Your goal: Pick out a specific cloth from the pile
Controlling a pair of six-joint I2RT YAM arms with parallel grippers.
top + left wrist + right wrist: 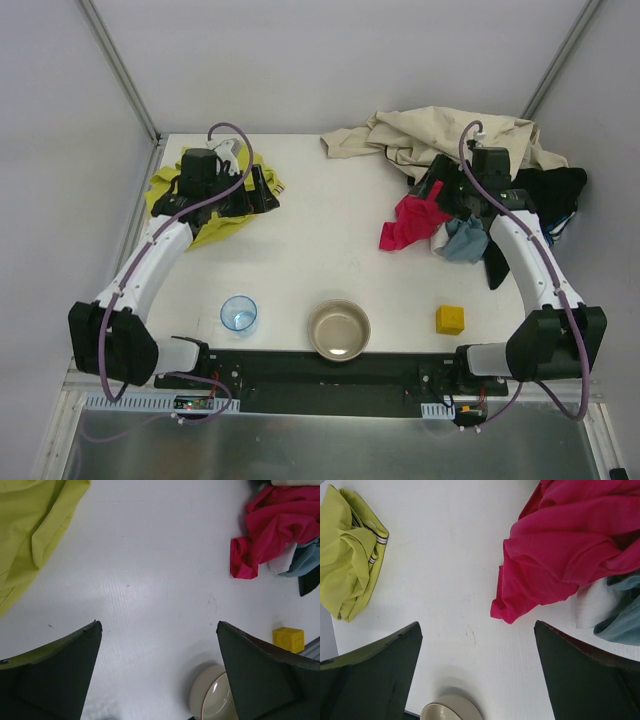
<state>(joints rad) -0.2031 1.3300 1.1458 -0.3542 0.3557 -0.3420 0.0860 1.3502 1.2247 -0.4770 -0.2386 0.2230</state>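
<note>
The yellow-green cloth [213, 230] lies bunched at the table's far left, apart from the pile [440, 135]. It also shows at the top left of the left wrist view [30, 535] and of the right wrist view [347, 555]. My left gripper [262, 190] hovers at the cloth's right edge, open, with only bare table between its fingers [159, 625]. At the far right, the pile holds a big beige cloth, a magenta cloth [410, 225] [570, 545], a blue-grey piece [465, 240] and a black piece [555, 190]. My right gripper [437, 192] stands open above the magenta cloth's far edge and holds nothing [477, 625].
A beige bowl [339, 330] sits at the near middle of the table, with a blue cup [238, 313] to its left and a yellow block [449, 319] to its right. Grey walls and frame posts close in the back and sides.
</note>
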